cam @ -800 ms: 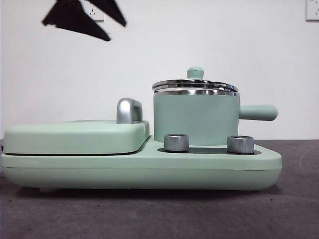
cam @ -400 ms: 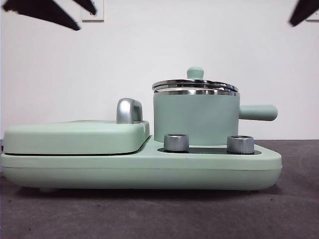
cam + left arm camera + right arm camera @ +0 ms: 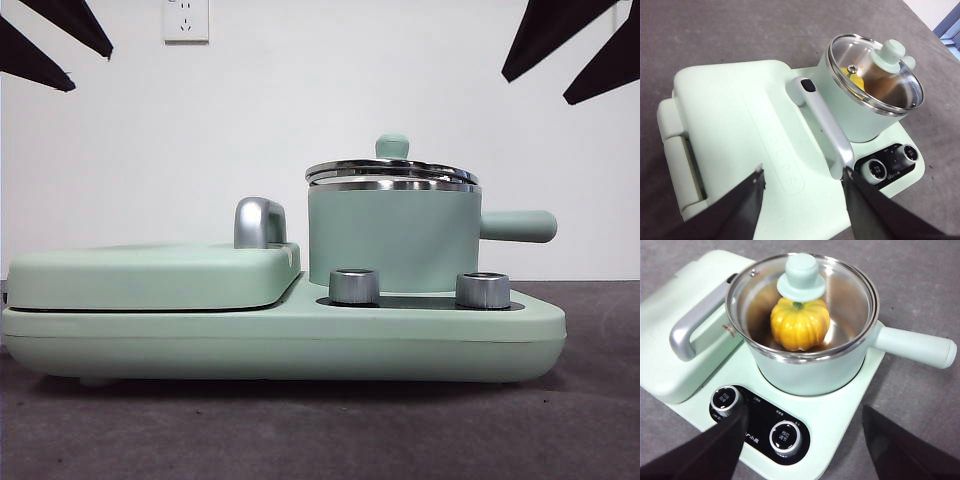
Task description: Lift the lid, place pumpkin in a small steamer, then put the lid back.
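The small steamer (image 3: 390,240) stands on the right half of the base unit, its handle pointing right. The lid (image 3: 392,170) sits shut on its rim, knob up. Through the glass, the pumpkin (image 3: 800,327) rests inside the steamer (image 3: 805,372) under the lid (image 3: 801,275); the front view hides it. My left gripper (image 3: 802,172) hangs open and empty above the grill cover, away from the steamer (image 3: 850,112). My right gripper (image 3: 804,412) hangs open and empty above the dials, short of the pot. In the front view both show only as black tips, left gripper (image 3: 50,40) and right gripper (image 3: 575,50).
The wide mint-green base unit (image 3: 280,340) lies on a grey cloth. Its flat grill cover (image 3: 150,275) with a steel handle (image 3: 258,222) fills the left half. Two steel dials (image 3: 353,286) (image 3: 482,290) stand in front of the pot. A white wall is behind.
In the front view the left gripper's black tips have drawn away to the top left corner. The right gripper's tips have come further into view at the top right. Steamer and lid have not moved.
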`<state>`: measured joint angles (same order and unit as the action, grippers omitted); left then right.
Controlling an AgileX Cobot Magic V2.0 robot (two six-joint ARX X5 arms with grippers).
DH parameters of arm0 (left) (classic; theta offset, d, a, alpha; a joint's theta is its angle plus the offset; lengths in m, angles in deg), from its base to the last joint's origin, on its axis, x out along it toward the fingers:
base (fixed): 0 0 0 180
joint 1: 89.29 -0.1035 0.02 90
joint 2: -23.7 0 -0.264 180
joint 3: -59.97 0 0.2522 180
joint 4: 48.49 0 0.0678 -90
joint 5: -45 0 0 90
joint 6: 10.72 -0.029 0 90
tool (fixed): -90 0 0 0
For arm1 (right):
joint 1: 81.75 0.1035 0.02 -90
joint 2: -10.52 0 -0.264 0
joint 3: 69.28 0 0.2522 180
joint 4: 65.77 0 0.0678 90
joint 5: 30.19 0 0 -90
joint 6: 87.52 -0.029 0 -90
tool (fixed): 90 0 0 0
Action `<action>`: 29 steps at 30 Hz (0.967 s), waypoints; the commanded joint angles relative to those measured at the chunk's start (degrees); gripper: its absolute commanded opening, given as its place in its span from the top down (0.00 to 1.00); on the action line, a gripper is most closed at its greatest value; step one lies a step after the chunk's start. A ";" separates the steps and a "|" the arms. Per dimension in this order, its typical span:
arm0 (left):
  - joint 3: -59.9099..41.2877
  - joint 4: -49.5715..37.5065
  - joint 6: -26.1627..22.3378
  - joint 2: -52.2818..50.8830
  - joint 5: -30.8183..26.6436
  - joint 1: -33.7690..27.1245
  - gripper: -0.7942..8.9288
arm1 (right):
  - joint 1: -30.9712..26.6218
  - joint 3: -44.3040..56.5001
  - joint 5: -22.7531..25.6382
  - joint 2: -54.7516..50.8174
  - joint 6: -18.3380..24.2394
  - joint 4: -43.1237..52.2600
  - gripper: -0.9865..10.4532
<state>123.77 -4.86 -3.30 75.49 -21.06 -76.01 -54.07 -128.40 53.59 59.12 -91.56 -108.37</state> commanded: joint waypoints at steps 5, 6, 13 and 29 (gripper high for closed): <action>0.42 1.66 1.11 0.42 0.17 0.28 0.89 | 0.31 -0.33 0.09 0.24 1.60 -0.22 0.91; 0.42 1.64 0.79 0.42 0.09 0.28 0.91 | 0.31 -0.33 0.17 0.31 1.62 -0.04 0.89; 0.42 3.56 0.81 0.28 0.09 0.24 0.91 | 0.35 -0.33 -1.09 0.02 1.55 -0.26 0.90; -5.97 -3.76 -11.23 -7.10 -2.89 -0.81 0.91 | 0.35 -0.33 -1.09 -0.02 1.55 -0.26 0.90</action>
<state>119.60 -6.28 -11.34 69.37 -22.85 -76.60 -54.05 -128.40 52.49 58.90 -90.33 -108.96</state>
